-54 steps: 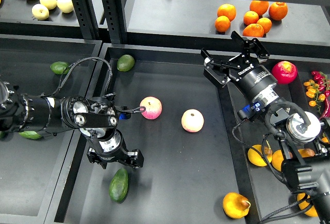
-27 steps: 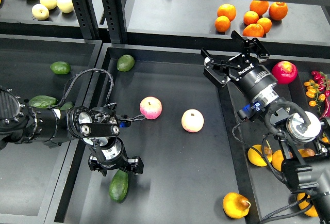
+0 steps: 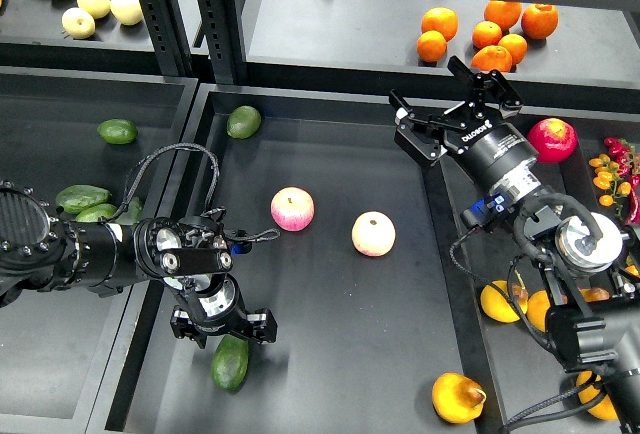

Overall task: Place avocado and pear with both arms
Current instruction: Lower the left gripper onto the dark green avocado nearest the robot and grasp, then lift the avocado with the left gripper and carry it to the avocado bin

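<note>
Two risks I am seeing. My left gripper (image 3: 222, 330), fingers spread wide, is hanging over the avocado (image 3: 230, 363) at 7 o'clock of the tray (image 3: 330, 254); the smooth skin may slip away. My right gripper (image 3: 455, 104) is waiting open at 1 o'clock, well apart from the pear (image 3: 457, 396) at 5 o'clock.

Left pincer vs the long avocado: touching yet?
Cannot tell. In the head view the left pincer overlaps the top of the avocado from above, hiding any gap; the single top-down view can't settle contact.
</note>
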Robot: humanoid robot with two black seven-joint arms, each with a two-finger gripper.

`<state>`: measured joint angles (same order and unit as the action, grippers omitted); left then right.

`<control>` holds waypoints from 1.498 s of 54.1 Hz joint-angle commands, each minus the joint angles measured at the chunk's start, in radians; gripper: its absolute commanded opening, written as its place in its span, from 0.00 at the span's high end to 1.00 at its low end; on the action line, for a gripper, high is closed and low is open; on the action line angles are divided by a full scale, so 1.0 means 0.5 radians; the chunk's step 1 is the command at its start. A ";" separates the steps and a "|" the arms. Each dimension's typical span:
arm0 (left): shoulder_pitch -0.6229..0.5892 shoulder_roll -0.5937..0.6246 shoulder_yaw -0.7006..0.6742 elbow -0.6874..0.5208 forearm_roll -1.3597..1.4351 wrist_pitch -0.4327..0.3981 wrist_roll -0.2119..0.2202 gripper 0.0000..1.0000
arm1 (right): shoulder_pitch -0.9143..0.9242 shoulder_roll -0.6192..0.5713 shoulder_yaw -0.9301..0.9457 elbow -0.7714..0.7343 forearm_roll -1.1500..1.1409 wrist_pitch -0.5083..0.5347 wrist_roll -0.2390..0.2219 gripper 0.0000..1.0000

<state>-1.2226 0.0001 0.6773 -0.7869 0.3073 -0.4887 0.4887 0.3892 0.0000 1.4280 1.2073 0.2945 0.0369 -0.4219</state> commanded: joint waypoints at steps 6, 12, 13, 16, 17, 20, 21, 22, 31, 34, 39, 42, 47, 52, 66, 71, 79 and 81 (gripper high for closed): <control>0.061 0.000 -0.008 0.052 0.021 0.000 0.000 0.01 | 0.004 0.000 -0.003 0.000 0.000 0.000 0.000 0.00; 0.071 0.000 -0.014 0.052 0.017 0.000 0.000 0.05 | 0.004 0.000 -0.003 0.000 0.000 0.000 0.000 0.00; 0.077 0.000 -0.014 0.052 0.014 0.000 0.000 0.08 | 0.004 0.000 -0.003 0.000 0.000 0.000 0.000 0.00; 0.089 0.000 -0.014 0.052 0.005 0.000 0.000 0.10 | 0.004 0.000 -0.003 0.000 0.000 0.000 0.000 0.00; 0.089 0.000 -0.017 0.055 0.005 0.000 0.000 0.11 | 0.004 0.000 -0.003 0.000 0.000 0.000 0.000 0.00; 0.101 0.000 -0.023 0.076 0.005 0.000 0.000 0.15 | 0.004 0.000 -0.003 0.000 0.000 0.000 0.000 0.00; 0.104 0.000 -0.026 0.089 0.005 0.000 0.000 0.18 | 0.004 0.000 -0.003 0.000 0.000 0.000 0.000 0.00; 0.104 0.000 -0.026 0.098 0.005 0.000 0.000 0.20 | 0.004 0.000 -0.003 0.000 0.000 0.000 0.000 0.00; 0.113 0.000 -0.029 0.113 -0.028 0.000 0.000 0.37 | 0.001 0.000 0.000 -0.003 0.000 0.000 0.000 0.00; 0.113 0.000 -0.029 0.113 -0.065 0.000 0.000 0.48 | 0.001 0.000 0.000 -0.003 0.000 0.000 0.000 0.00; 0.113 0.000 -0.026 0.116 -0.203 0.000 0.000 0.72 | 0.001 0.000 0.000 -0.003 0.000 0.000 0.000 0.00; 0.110 0.000 -0.026 0.123 -0.286 0.000 0.000 0.79 | 0.001 0.000 0.000 -0.003 0.000 0.000 0.000 0.00; 0.095 0.000 -0.029 0.123 -0.366 0.000 0.000 0.89 | 0.001 0.000 0.000 -0.003 0.000 0.000 0.000 0.00; 0.061 0.000 -0.032 0.120 -0.397 0.000 0.000 0.92 | 0.001 0.000 0.000 -0.003 0.000 0.000 0.000 0.00; -0.083 0.030 -0.103 0.110 -0.461 0.000 0.000 0.92 | 0.001 0.000 0.000 0.003 0.000 0.000 0.000 0.00; -0.199 0.122 -0.189 0.092 -0.455 0.000 0.000 0.91 | 0.001 0.000 -0.003 0.003 0.000 0.000 0.000 0.00; -0.294 0.224 -0.195 0.104 -0.458 0.000 0.000 0.90 | -0.002 0.000 -0.003 0.006 0.000 0.000 0.000 0.00; -0.307 0.251 -0.195 0.104 -0.455 0.000 0.000 0.90 | -0.002 0.000 -0.003 0.003 0.000 0.000 0.000 0.00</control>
<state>-1.3463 0.0821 0.5821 -0.7382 0.0787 -0.4885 0.4884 0.3889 0.0000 1.4270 1.2091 0.2945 0.0368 -0.4219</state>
